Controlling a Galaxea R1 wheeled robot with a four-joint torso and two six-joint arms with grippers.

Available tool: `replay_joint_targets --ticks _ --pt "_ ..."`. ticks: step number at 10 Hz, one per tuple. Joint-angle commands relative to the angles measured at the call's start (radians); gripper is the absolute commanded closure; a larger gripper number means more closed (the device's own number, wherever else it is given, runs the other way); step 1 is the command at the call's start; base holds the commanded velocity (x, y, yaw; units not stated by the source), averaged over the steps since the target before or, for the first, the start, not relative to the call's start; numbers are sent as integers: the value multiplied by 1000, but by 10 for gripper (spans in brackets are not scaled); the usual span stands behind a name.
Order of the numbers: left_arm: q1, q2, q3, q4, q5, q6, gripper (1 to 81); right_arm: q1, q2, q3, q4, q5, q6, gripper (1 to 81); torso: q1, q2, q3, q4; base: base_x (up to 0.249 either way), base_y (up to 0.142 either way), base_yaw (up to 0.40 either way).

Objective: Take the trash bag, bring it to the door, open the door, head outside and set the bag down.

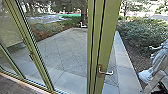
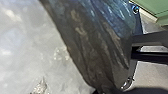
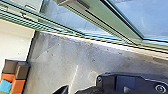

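Note:
The trash bag (image 2: 92,47) is large and close in the left wrist view, dark and creased beside a pale, glossy stretch. It gathers towards my left gripper (image 2: 101,91), which is shut on it. A glass door with a green frame (image 1: 108,37) stands ahead in the head view, its metal handle (image 1: 106,72) low on the post. Whether this door is open or shut I cannot tell. Green door framing (image 3: 100,20) crosses the right wrist view above the grey floor. The state of my right gripper cannot be made out.
Glass panels with slanting green posts (image 1: 31,47) stand on the left. Beyond the glass lies a paved yard (image 1: 65,50) edged by bushes (image 1: 142,32). A pale grey shape (image 1: 160,60), unclear, is at the right edge. Coloured blocks (image 3: 15,75) sit near a pale wall.

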Motion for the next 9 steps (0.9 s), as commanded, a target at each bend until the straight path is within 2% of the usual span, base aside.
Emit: replay_joint_targets --ticks 1,3,4,5,6,8,9 --pt "-17 -10 8 6 70 0 811 185 -5 -33 43 -128 120 10 0 0 0 0 0 0 0" --pt "-15 -11 7 -1 70 -2 811 199 56 -71 46 -128 175 10 22 -36 0 0 0 0 0" --pt "-15 -11 7 -1 70 -3 811 216 94 -85 43 -128 224 10 28 -45 0 0 0 0 0" --pt "-15 -11 7 -3 70 -3 811 239 127 -91 45 -127 278 10 33 -52 0 0 0 0 0" --pt "-15 -10 7 -3 70 -3 811 268 173 -99 36 -121 361 10 32 -52 0 0 0 0 0" --pt "-17 -10 7 -3 70 -3 811 296 236 -119 -13 -108 488 10 32 -52 0 0 0 0 0" --pt "-15 -10 7 -1 70 -3 811 302 256 -125 -29 -108 521 10 97 -152 0 0 0 0 0"
